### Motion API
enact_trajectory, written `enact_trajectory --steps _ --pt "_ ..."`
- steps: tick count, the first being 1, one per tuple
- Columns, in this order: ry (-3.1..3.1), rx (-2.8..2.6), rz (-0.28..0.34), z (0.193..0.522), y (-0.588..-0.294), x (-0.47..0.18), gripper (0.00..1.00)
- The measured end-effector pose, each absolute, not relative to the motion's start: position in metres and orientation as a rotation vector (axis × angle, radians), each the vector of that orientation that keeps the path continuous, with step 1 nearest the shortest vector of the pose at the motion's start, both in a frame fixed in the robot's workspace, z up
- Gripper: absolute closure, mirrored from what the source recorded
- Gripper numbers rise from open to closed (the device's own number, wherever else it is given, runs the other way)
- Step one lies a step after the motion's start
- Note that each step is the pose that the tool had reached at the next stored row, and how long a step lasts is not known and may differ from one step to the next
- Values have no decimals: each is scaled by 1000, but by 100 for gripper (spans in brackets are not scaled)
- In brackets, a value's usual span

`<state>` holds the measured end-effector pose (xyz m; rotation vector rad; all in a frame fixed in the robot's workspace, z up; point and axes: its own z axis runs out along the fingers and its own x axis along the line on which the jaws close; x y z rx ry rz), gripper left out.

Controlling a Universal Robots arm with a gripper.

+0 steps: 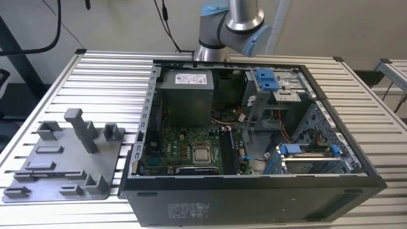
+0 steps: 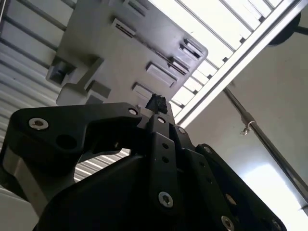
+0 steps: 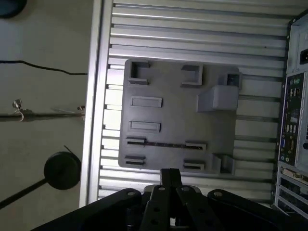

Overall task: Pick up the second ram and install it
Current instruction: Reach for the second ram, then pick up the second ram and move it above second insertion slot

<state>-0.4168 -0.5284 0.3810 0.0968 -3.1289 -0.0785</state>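
Claw (image 3: 171,172) was clenched, fingertips pressed flat against each other in both wrist views (image 2: 156,103). Second ram (image 3: 165,143) showed as a slim blackish strip, long, narrow and edge-on. It sat across two slotted holders on the grey fixture tray (image 3: 173,115), below the claw and well apart from it. Tray rested on the slatted table (image 3: 192,29) under the claw. Open computer case (image 3: 293,120) stood off to one side, beside the tray. Tall grey post (image 1: 81,130) rose from the tray in the exterior view.
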Motion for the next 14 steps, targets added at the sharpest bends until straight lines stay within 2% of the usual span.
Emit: enact_trajectory --steps 14 --pt "-3129 97 -79 381 -528 -417 89"
